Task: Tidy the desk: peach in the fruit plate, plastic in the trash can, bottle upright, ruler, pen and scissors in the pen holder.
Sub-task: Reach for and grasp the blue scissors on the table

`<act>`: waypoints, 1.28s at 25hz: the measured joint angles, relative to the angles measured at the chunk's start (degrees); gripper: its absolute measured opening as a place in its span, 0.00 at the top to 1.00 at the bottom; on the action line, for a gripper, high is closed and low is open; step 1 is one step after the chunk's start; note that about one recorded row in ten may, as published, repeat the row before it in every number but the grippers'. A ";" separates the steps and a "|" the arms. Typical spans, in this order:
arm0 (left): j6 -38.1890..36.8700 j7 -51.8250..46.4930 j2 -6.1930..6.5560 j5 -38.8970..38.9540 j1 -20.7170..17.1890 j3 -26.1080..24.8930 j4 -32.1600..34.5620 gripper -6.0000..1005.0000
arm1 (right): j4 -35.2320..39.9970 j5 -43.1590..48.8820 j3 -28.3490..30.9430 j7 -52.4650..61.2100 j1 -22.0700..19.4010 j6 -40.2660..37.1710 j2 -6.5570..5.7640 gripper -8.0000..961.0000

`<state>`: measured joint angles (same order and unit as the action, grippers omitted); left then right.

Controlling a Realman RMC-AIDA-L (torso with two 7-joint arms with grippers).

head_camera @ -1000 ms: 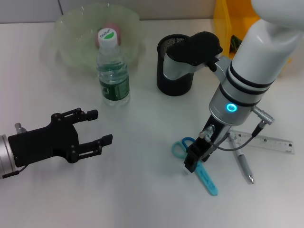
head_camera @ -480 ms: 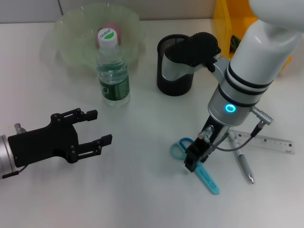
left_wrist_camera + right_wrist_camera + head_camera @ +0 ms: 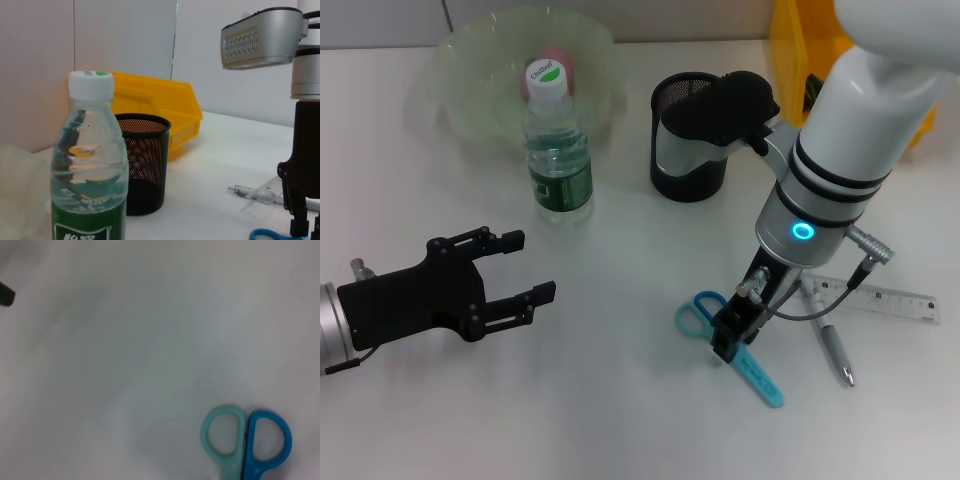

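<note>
The blue scissors (image 3: 760,378) lie flat on the white desk, handles (image 3: 246,441) toward the left arm. My right gripper (image 3: 728,338) stands over their middle, part open around them. The pen (image 3: 832,343) and clear ruler (image 3: 882,298) lie just right of it. The black mesh pen holder (image 3: 672,172) stands behind, partly hidden by the right arm. The bottle (image 3: 558,150) is upright in front of the green fruit plate (image 3: 470,95), which holds the pink peach (image 3: 560,62). My left gripper (image 3: 515,268) hovers open at the near left. The plastic is not visible.
A yellow bin (image 3: 796,48) sits at the back right behind the right arm. In the left wrist view the bottle (image 3: 90,165) stands close, with the pen holder (image 3: 142,170) and yellow bin (image 3: 155,110) beyond it.
The right gripper closed further and the scissors' handles moved slightly left. The left arm has not moved.
</note>
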<state>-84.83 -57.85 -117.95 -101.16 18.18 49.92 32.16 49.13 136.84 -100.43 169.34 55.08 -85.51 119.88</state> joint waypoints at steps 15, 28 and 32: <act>0.69 0.02 -0.07 0.02 0.02 0.00 0.08 0.25 | -0.17 0.01 -0.02 0.00 0.07 0.67 0.00 0.66; 1.73 0.02 -0.09 -0.01 0.52 0.04 -0.04 0.25 | -0.18 0.01 -2.20 0.03 0.57 1.43 0.00 0.66; 2.19 0.02 -0.09 -0.01 0.54 0.06 -0.07 0.25 | -0.15 0.18 -2.39 0.03 0.66 1.87 0.00 0.66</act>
<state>-82.64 -57.83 -118.04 -101.16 18.72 49.98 32.10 48.98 137.02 -102.82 169.37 55.74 -83.64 119.88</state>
